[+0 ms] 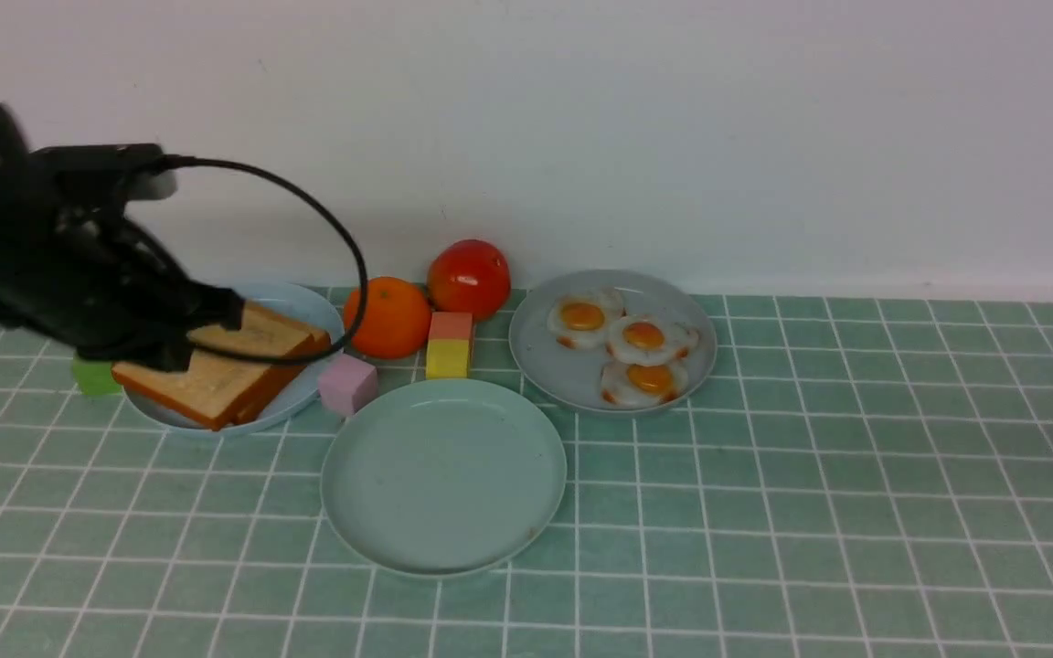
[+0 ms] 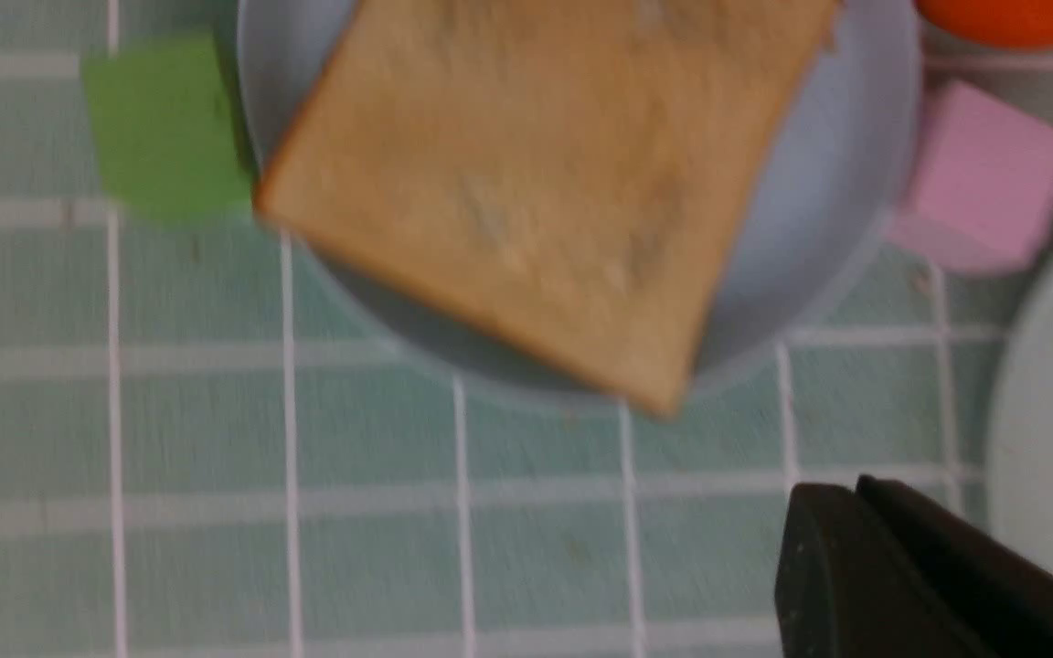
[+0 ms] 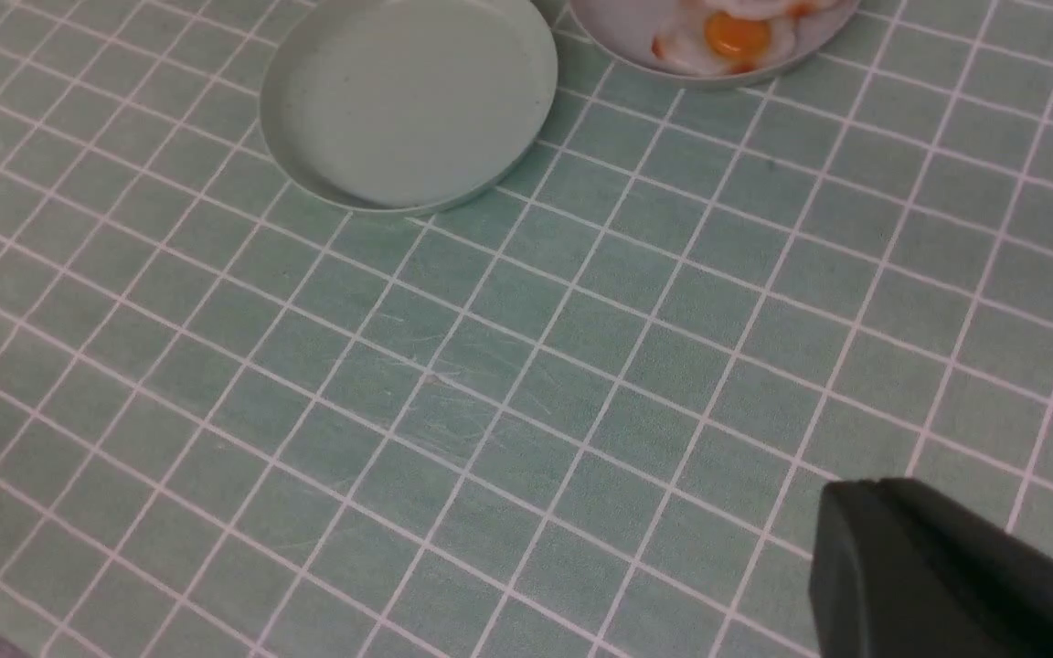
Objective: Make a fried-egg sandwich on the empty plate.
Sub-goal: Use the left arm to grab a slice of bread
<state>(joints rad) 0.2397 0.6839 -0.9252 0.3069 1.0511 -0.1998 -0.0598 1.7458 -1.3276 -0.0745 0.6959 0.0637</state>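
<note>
Toast slices (image 1: 234,366) on blue plate (image 1: 312,306), just beyond left fingers (image 2: 892,576), grip state unclear through blur.

tiled table (image 1: 810,512) holds plates (image 1: 444,475), fruit (image 1: 389,317), seemingly three blocks (image 1: 348,384).

- A plain white wall (image 1: 581,119) closes the far side and meets the surface in a straight line.
- The tabletop (image 1: 856,512) is pale green, crossed by a grid of thin white lines.
- The light is soft and even, and shadows are faint.
</note>
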